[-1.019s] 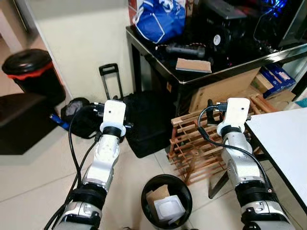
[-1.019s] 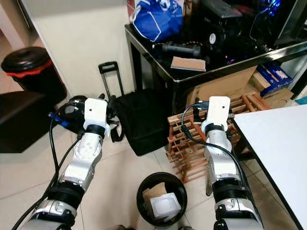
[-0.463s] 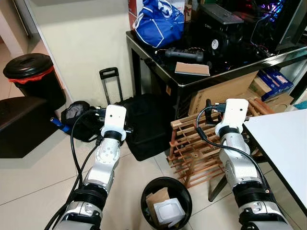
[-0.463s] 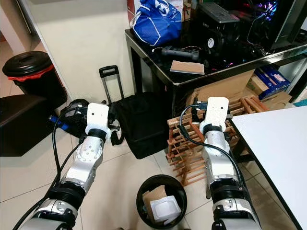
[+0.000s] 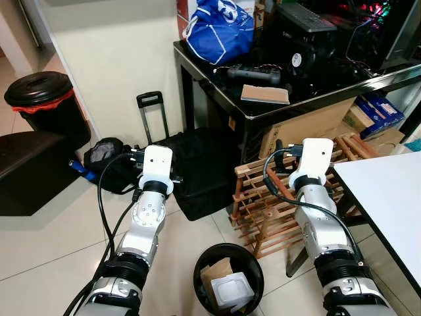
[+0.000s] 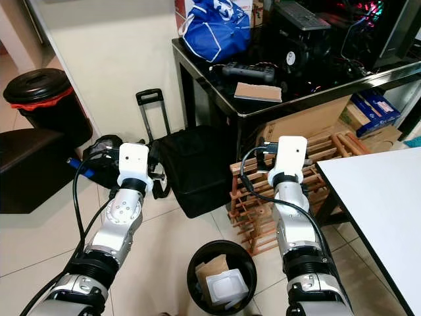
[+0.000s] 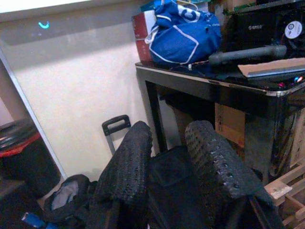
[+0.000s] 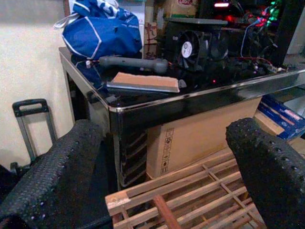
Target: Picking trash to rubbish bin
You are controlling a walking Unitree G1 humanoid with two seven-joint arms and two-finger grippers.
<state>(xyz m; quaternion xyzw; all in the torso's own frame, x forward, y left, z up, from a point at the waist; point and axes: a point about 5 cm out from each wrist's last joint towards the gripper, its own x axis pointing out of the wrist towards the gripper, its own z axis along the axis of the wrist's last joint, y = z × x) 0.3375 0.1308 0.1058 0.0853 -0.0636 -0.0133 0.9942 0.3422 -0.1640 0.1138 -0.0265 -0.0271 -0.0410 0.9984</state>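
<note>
A small round black bin point(image 5: 228, 280) stands on the tiled floor between my two arms, close to my feet. Inside it lie a piece of brown cardboard point(image 5: 216, 271) and a white plastic tray point(image 5: 230, 288). A larger black bin with a red liner point(image 5: 46, 105) stands by the wall at the far left. My left gripper point(image 7: 169, 138) is raised at mid height, its fingers a narrow gap apart with nothing between them. My right gripper point(image 8: 164, 131) is held level with it, wide open and empty, facing the black table.
A black glass table point(image 5: 263, 108) carries a blue bag point(image 5: 219, 29), a cardboard piece and computer parts. Under it sit a wooden rack point(image 5: 273, 204) and a black trolley case point(image 5: 197, 168). A white table point(image 5: 395, 197) is at the right, a dark backpack point(image 5: 105, 155) at the left.
The head view has tilted up slightly since a second ago. My right wrist has drifted a little to the left. Nothing was taken hold of or let go.
</note>
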